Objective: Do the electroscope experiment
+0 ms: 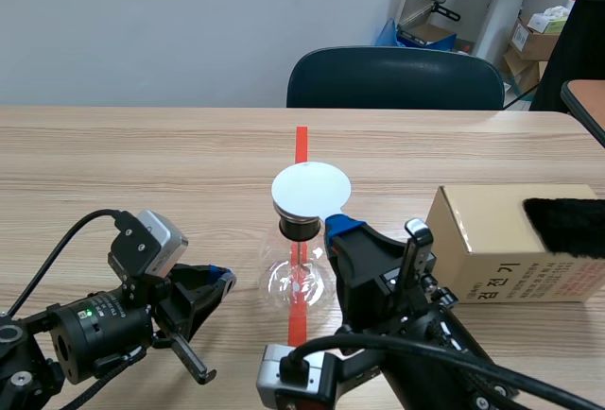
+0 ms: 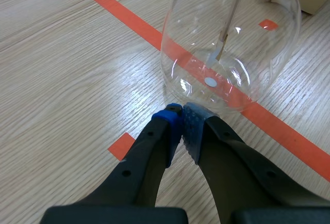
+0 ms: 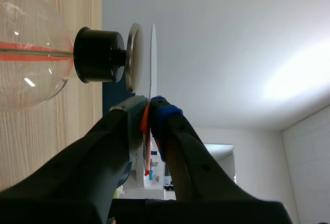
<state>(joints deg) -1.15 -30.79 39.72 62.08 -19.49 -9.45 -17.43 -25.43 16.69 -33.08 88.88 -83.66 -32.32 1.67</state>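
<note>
The electroscope, a round glass flask (image 1: 298, 282) with a black stopper (image 1: 298, 227), stands on the orange tape line at the table's middle. My right gripper (image 1: 340, 225) is shut on the edge of a thin white disc (image 1: 311, 190) and holds it flat just over the flask's top. In the right wrist view the white disc (image 3: 152, 59) sits edge-on beside the electroscope's metal plate (image 3: 133, 56), with a narrow gap between them, and the right gripper (image 3: 149, 108) pinches its rim. My left gripper (image 2: 183, 118) is shut on nothing, its tips a little to the left of the flask (image 2: 232, 43).
A cardboard box (image 1: 510, 254) with a black fur piece (image 1: 567, 226) on top stands at the right. A dark chair (image 1: 395, 77) is behind the table's far edge. The foil leaf and rod (image 2: 221, 43) hang inside the flask.
</note>
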